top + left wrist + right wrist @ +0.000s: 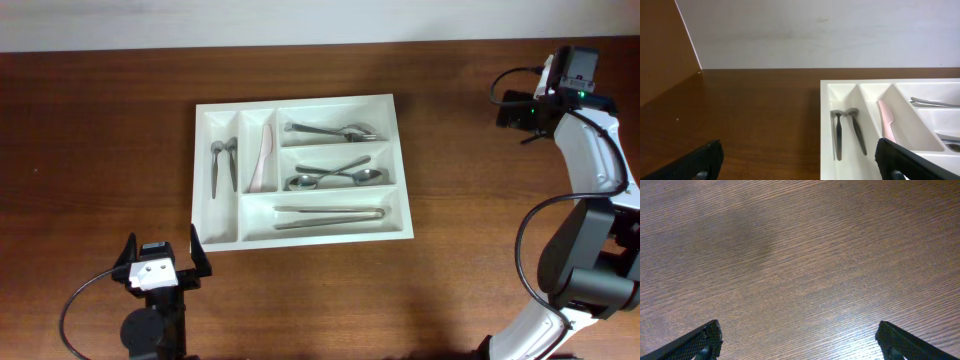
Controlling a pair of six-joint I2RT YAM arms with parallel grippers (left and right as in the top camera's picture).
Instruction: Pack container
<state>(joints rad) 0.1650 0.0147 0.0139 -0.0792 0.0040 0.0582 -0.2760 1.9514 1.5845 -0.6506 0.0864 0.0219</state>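
The white five-compartment container (401, 170) lies mid-table. It holds two small spoons (222, 165) in the leftmost narrow slot, a pink knife (264, 160) in the second, forks (330, 130) top right, spoons (335, 177) in the middle and metal tongs (330, 215) in the bottom slot. My left gripper (162, 255) is open and empty near the container's front-left corner; the left wrist view shows the container (825, 125) ahead, to the right. My right gripper (515, 108) is open and empty at the far right, over bare wood (800, 342).
A white wall (815, 35) runs along the far table edge. The right arm's base (590, 280) stands at the right side, with black cables looping beside it.
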